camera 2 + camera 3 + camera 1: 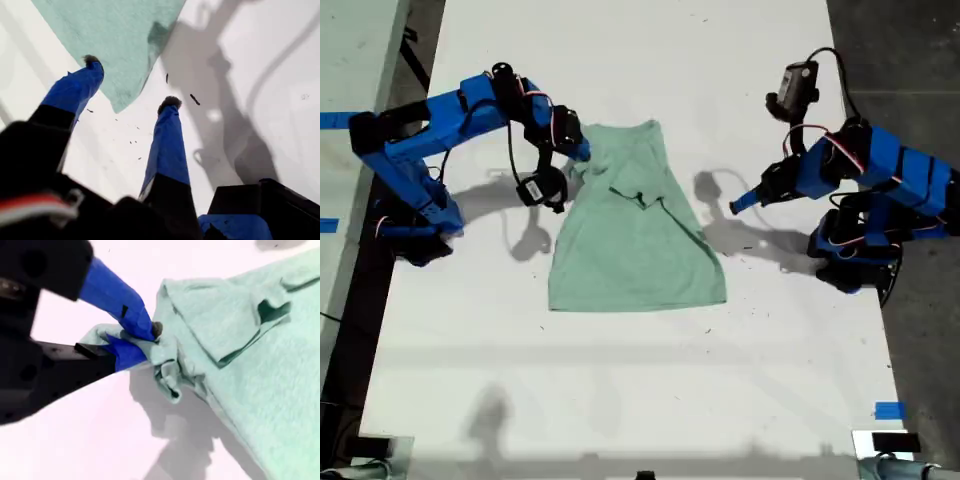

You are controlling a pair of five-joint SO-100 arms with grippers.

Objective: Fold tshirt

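Tshirt (635,240) cloth is pinched tight in my second gripper (150,340) at the exterior view's left, while my first gripper (131,82) hangs spread and empty.

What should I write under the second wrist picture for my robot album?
My second gripper pinches a bunched edge of the mint-green tshirt on the white table.

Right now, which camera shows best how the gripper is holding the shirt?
The second wrist view: my second gripper is shut on a bunched fold of the shirt, seen close up. The exterior view shows the whole shirt but the grip is small. The first wrist view shows only a shirt corner.
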